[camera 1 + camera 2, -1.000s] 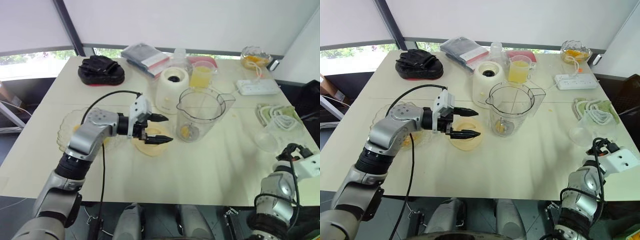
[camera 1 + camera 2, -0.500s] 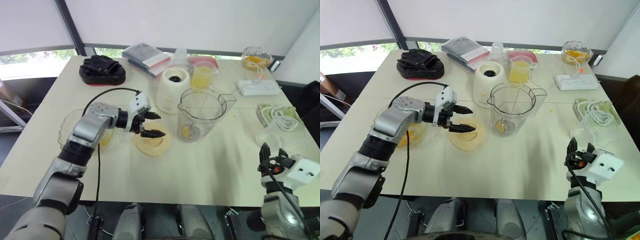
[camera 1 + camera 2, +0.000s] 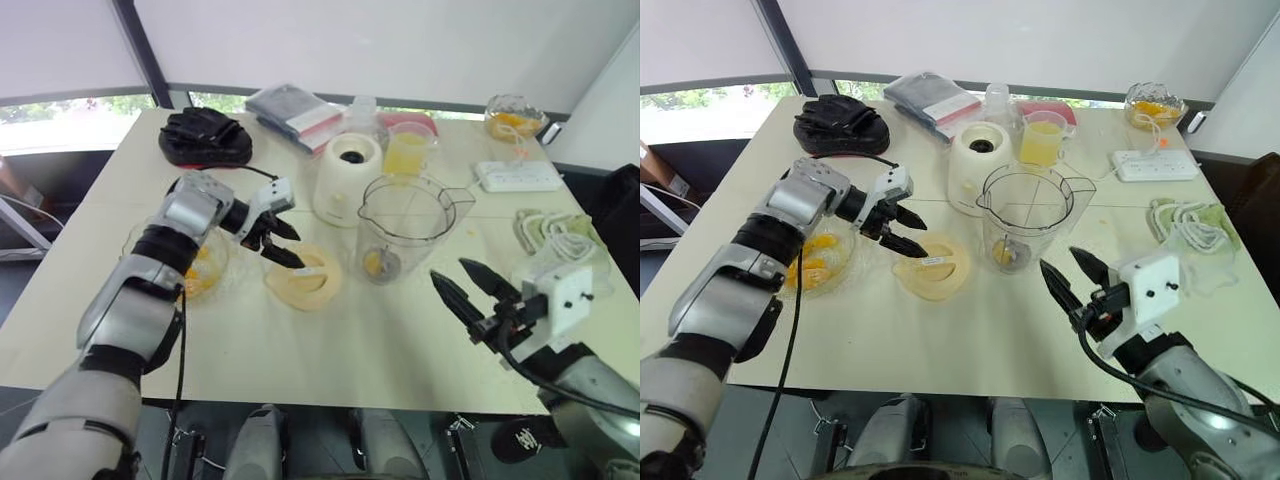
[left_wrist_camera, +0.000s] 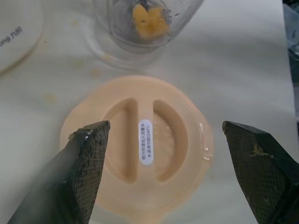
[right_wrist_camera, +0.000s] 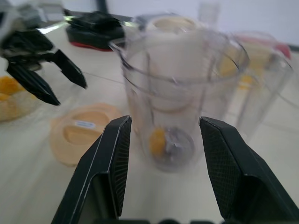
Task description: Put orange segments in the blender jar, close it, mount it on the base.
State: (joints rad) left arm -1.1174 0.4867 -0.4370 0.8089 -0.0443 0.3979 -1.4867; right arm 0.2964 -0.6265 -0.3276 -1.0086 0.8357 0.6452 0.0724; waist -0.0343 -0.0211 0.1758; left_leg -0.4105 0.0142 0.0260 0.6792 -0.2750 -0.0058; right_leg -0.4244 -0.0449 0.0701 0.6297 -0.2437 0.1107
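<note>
A: What is the left gripper (image 3: 921, 239) doing?

B: Its 2 black fingers are spread wide and hold nothing. It hangs over the pale orange lid (image 3: 932, 270). From the left wrist camera the fingers straddle the lid, which lies flat on the table (image 3: 300, 370) with its small white label up. I cannot tell whether a fingertip touches it.

A: And the right gripper (image 3: 1058, 258)?

B: Also parted and empty. It is raised in front of the blender jar (image 3: 1030, 225), on the robot's side and a little to the right, near the jar but clear of it. The right wrist camera frames the jar between the 2 fingers.

A: Where does the jar stand?

B: Upright on the table, uncovered, just right of the lid. An orange segment (image 3: 372, 264) lies at its bottom by the blades. The cream blender base (image 3: 977, 165) sits just behind it to the left, with nothing mounted on it.

A: Any more fruit?

B: A clear glass bowl (image 3: 847, 268) left of the lid, under the left forearm, holds more orange segments (image 3: 810, 270).
</note>
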